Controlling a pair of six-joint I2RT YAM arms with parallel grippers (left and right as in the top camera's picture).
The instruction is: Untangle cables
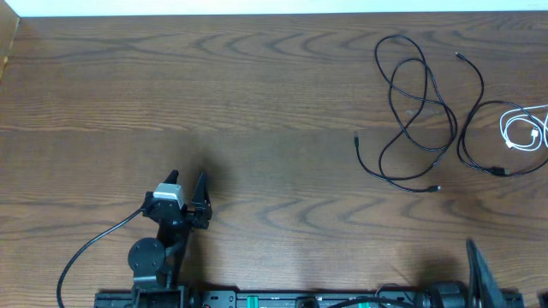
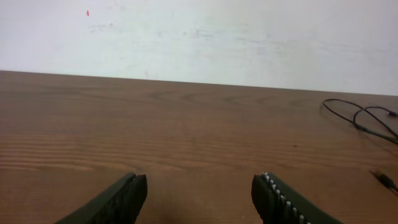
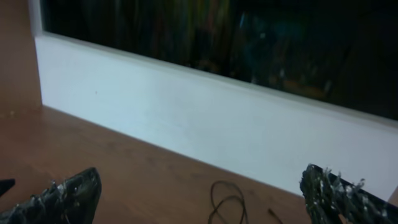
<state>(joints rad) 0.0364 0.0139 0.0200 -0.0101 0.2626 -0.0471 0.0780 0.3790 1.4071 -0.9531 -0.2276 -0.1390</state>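
Observation:
The cables lie loose at the table's far right in the overhead view. One black cable (image 1: pixel 413 96) twists in loops, a second black cable (image 1: pixel 469 120) curves beside it, and a small white cable (image 1: pixel 521 128) is coiled at the right edge, crossing the second black one. My left gripper (image 1: pixel 188 177) stands open over bare wood at the front left, far from them. Its wrist view shows my left gripper (image 2: pixel 200 185) empty, with black loops (image 2: pixel 360 115) far right. My right gripper (image 3: pixel 202 190) is wide open and empty, a black loop (image 3: pixel 227 202) ahead of it.
The wooden table (image 1: pixel 257 103) ends at a white wall (image 2: pixel 199 37) along the far side. One finger (image 1: pixel 478 267) of my right gripper shows at the front right edge. The left arm's thick black wire (image 1: pixel 90 248) trails at the front left.

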